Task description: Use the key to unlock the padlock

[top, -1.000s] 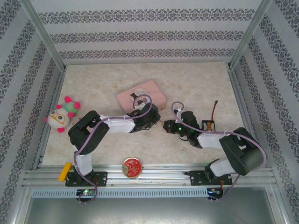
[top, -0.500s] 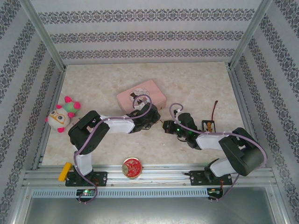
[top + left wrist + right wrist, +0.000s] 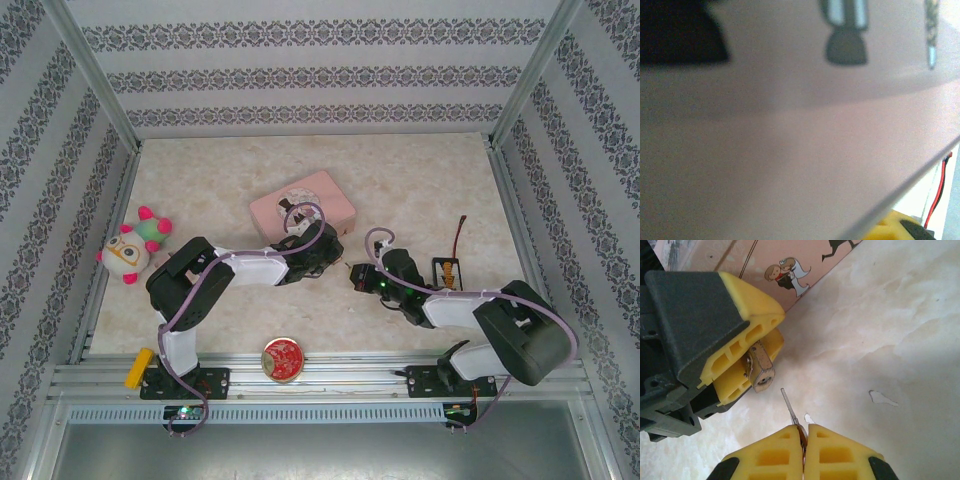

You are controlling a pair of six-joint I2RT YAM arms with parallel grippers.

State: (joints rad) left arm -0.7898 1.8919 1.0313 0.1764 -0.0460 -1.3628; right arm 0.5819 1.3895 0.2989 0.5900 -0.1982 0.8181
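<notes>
Marble-look tabletop [image 3: 420, 180], patterned walls [image 3: 300, 80] | left fingers [image 3: 745, 335] clamp padlock [image 3: 760, 372] | right fingers [image 3: 835, 452] pinch key [image 3: 789, 407]

right hand [image 3: 353, 277] with the key [image 3: 789, 406] drawn slightly back, its elbow [image 3: 525, 338] swung further right

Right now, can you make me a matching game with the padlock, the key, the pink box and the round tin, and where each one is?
Things:
1. padlock
2. key
3. pink box
4. round tin

Places:
A. pinched in the right gripper
B. at the near edge of the table
C. clamped in the left gripper
D. lying on the table, farther back than both grippers

Pairs: 1-C, 2-A, 3-D, 4-B
</notes>
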